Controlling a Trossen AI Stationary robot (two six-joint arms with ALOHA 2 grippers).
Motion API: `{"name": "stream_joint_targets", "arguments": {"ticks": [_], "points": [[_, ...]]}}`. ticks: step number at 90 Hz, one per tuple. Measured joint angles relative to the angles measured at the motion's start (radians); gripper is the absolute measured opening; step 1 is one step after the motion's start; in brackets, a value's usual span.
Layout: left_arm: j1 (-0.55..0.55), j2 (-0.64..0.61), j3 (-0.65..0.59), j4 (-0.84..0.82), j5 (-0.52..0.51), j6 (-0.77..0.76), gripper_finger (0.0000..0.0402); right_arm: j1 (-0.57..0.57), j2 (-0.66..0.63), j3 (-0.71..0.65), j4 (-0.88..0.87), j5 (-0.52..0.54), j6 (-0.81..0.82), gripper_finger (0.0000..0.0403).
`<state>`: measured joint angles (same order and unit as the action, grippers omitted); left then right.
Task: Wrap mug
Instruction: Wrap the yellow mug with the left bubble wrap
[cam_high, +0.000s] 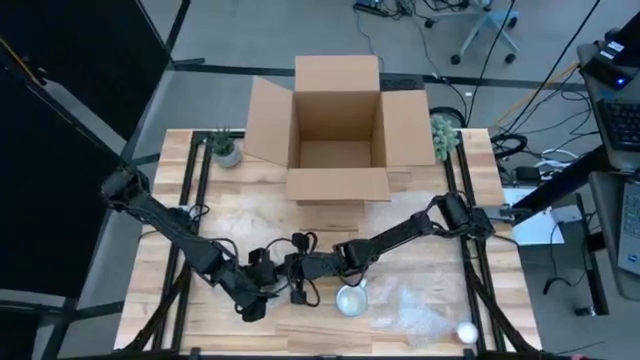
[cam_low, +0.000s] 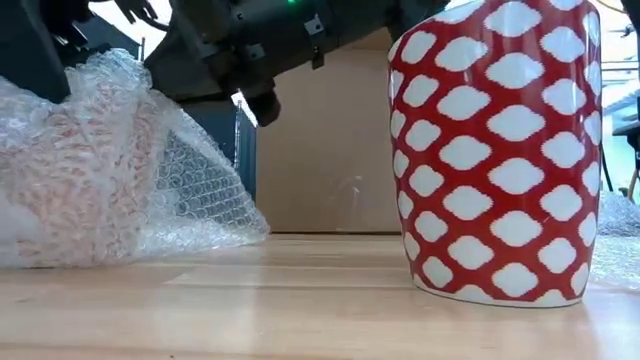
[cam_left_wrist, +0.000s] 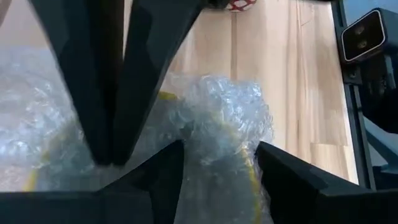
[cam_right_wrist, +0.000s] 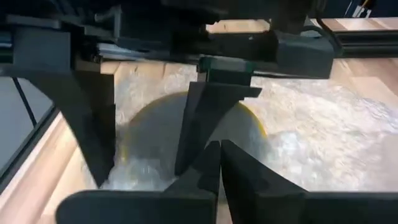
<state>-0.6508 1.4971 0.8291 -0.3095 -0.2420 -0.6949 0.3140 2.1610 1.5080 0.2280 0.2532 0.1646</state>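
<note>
Both arms met at lower centre of the high view. The left pincer (cam_left_wrist: 214, 163) stood open astride bubble wrap (cam_left_wrist: 211, 118), likely gathering it; the right pincer (cam_right_wrist: 214, 163) was pinched shut. A mug (cam_high: 351, 299) sat unwrapped on the desk (cam_high: 420, 200) beside them.

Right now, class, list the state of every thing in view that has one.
Cardboard box: open, flaps out.
Mug: upright, unwrapped.
Bubble wrap: crumpled, between both tools.
Left tool: open, straddling it.
Right tool: shut on it.
</note>
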Motion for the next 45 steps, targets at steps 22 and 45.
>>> {"name": "stream_joint_targets", "arguments": {"ticks": [22, 45], "points": [[0.003, 0.0, -0.001, -0.002, 0.004, 0.002, 0.018, 0.009, -0.1, 0.002, -0.209, 0.01, -0.019, 0.0], [0.003, 0.001, -0.002, 0.003, 0.005, 0.003, 0.018, -0.007, -0.044, 0.005, -0.22, 0.136, 0.008, 0.0]]}}
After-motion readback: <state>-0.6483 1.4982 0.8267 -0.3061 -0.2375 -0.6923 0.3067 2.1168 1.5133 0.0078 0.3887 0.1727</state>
